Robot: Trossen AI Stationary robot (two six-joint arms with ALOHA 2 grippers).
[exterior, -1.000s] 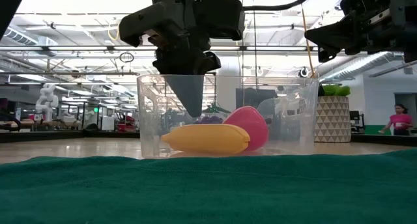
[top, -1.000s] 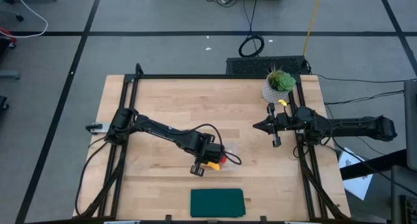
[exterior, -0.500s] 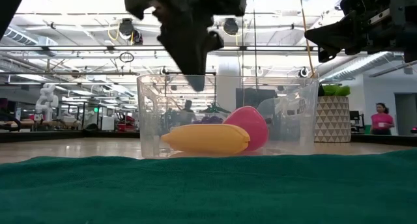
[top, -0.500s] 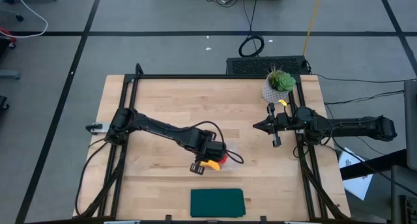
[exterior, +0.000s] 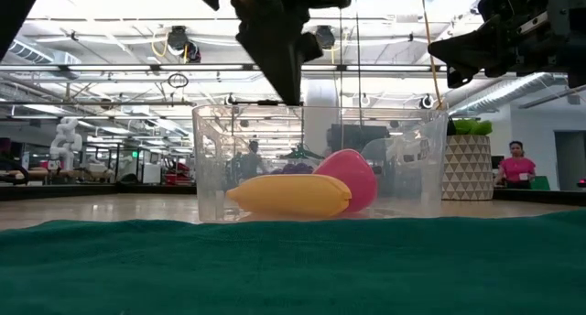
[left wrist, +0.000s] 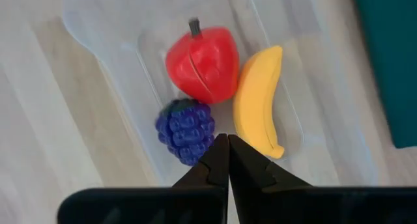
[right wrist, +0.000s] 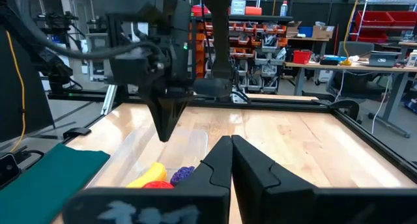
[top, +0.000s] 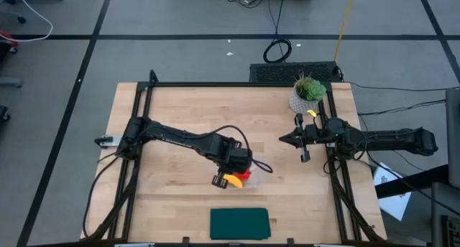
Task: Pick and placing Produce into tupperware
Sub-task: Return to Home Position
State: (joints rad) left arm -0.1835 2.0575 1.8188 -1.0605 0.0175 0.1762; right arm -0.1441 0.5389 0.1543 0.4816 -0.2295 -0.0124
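The clear tupperware (left wrist: 98, 28) stands on the wooden table near its middle, seen side-on in the low view (exterior: 211, 159). Inside it lie the red apple (left wrist: 202, 64), the yellow banana (left wrist: 257, 103) and the purple grapes (left wrist: 186, 129), all resting on its floor. My left gripper (left wrist: 228, 146) is shut and hangs just above the container's rim (exterior: 288, 86), pointing down and touching nothing. My right gripper (top: 284, 139) is shut and hovers off by the table's right side (right wrist: 230, 140).
A flat dark green mat (top: 239, 223) lies at the near edge, in front of the container. A potted plant in a white pot (top: 307, 92) stands at the far right corner. A person (exterior: 515, 164) shows far off in the room behind.
My left gripper has risen straight out of the tupperware, from tips down between its walls to tips above the rim, drifting a little toward the table's right. The three fruits have stayed where they lay.
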